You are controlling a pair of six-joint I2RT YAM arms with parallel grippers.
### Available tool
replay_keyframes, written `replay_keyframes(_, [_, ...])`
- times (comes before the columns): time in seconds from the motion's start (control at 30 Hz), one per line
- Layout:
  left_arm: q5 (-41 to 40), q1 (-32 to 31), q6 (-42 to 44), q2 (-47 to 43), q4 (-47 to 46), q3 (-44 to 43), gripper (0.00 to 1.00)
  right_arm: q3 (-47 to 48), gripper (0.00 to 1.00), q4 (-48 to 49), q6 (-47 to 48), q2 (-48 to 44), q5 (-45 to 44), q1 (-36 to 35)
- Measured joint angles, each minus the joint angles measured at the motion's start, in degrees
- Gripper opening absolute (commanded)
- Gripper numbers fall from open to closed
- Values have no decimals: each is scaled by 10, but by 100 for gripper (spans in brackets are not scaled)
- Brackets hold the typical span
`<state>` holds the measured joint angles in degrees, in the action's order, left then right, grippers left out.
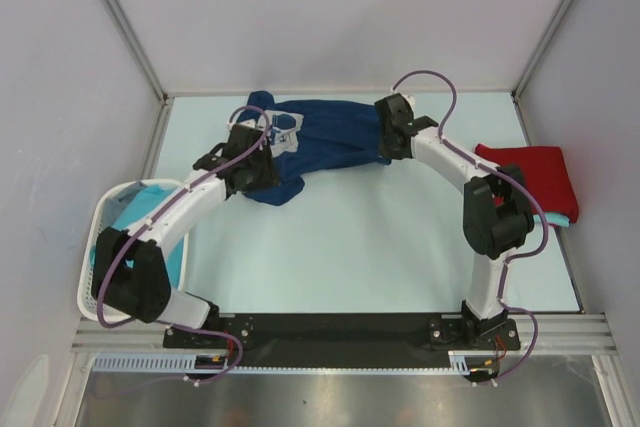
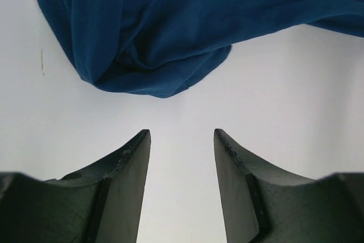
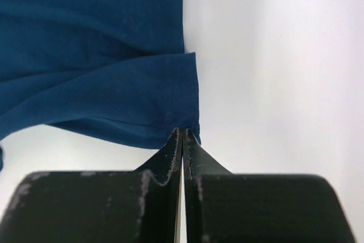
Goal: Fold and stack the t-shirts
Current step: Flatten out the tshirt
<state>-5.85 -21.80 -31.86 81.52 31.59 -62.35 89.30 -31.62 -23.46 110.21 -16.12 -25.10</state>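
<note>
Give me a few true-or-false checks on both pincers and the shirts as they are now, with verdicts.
1. The right pincer is shut on the navy t-shirt's hem. True.
2. The left pincer grips the navy t-shirt. False: it is open over bare table, clear of the cloth.
3. The red t-shirt lies in the white basket. False: it lies folded at the table's right edge; the basket holds turquoise cloth.
4. The navy t-shirt lies rumpled, not folded. True.
</note>
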Motion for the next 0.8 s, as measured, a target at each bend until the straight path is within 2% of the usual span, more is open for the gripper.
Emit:
replay_keyframes(0.53, [-5, 58, -2, 120, 20, 0, 41, -15, 0, 2, 1, -21, 0, -5])
replay_keyframes(0.57, [-5, 59, -2, 127, 20, -1, 38, -17, 0, 3, 1, -21, 0, -5])
replay_keyframes(0.6, [-5, 59, -2, 132, 20, -2, 27, -19, 0, 3, 1, -21, 0, -5])
replay_keyframes(0.7, [-4, 59, -4, 145, 22, -6, 9, -27, 0, 2, 1, -24, 0, -5])
replay_keyframes(0.8, [-3, 59, -2, 148, 23, -9, 0, -33, 0, -3, 1, -33, -2, -6])
